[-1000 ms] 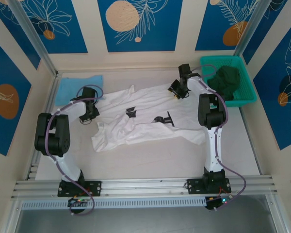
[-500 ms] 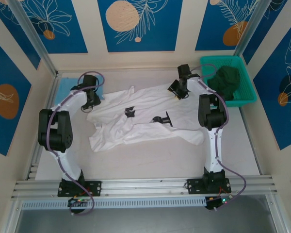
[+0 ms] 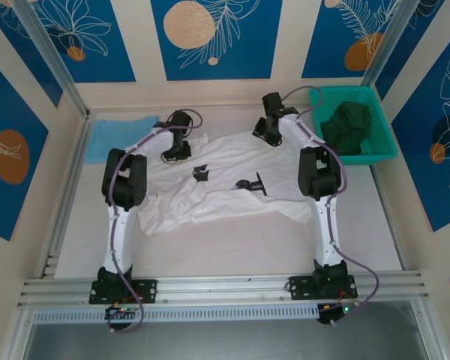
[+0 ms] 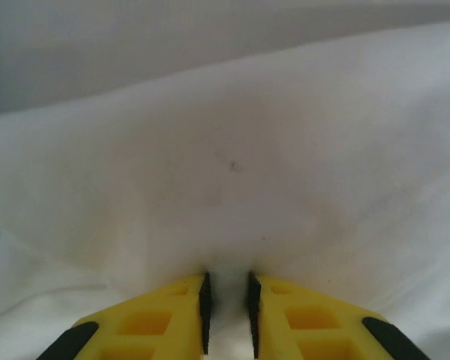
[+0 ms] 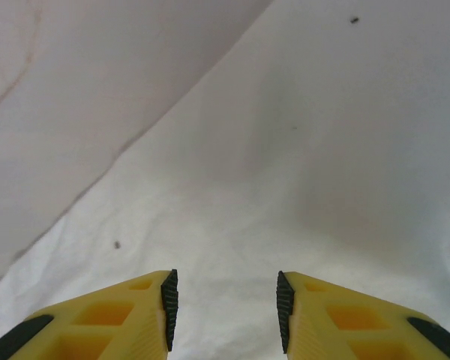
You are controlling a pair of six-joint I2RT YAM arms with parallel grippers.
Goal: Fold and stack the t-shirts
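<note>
Your left gripper [image 3: 176, 152] [image 4: 227, 300] was almost closed. Its two fingers were slightly apart just over the white shirt [image 3: 232, 169] [image 4: 232, 150], which lay spread out and crumpled on the table [image 3: 232, 247] under both grippers. Your right gripper [image 3: 266, 136] [image 5: 226, 307] was partly open with nothing in it — low over the shirt's edge, with bare table just to its left. The blue shirt [image 3: 120, 136] lay flat, off to the left of your left gripper.
</note>
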